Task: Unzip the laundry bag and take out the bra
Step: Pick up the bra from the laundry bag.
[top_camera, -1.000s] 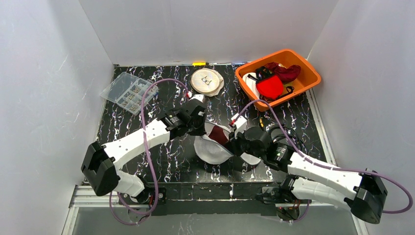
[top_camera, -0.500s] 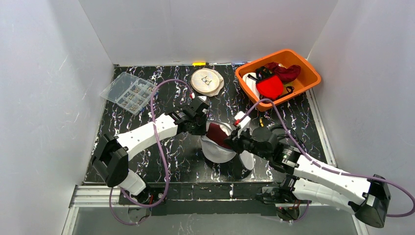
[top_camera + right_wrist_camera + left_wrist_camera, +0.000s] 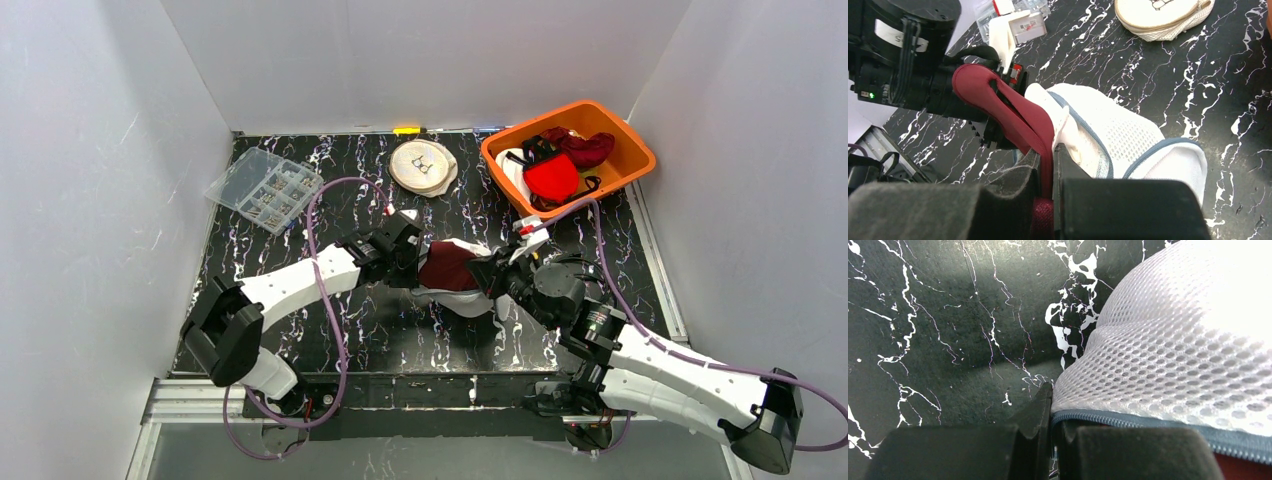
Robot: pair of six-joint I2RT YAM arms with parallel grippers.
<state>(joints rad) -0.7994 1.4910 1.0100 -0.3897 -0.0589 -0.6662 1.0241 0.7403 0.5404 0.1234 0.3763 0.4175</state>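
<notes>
A white mesh laundry bag point(image 3: 462, 299) with a grey-blue zipper lies open mid-table; it also shows in the left wrist view point(image 3: 1178, 350) and the right wrist view point(image 3: 1128, 140). A dark red bra point(image 3: 447, 269) sticks out of its opening, stretched between the arms. My left gripper point(image 3: 408, 262) is shut on the bag's zipper edge point(image 3: 1108, 421). My right gripper point(image 3: 492, 280) is shut on the bra point(image 3: 1018, 117), holding it pulled up and partly out of the bag.
An orange bin point(image 3: 632, 160) at the back right holds red, dark and white garments. A round cream mesh pouch point(image 3: 422, 166) lies at the back centre. A clear compartment box point(image 3: 262, 188) sits at the back left. White walls enclose the table.
My right gripper has moved up and away from the left one, drawing the red bra further out of the bag. The bag is still mid-table. My left gripper keeps hold of its edge.
</notes>
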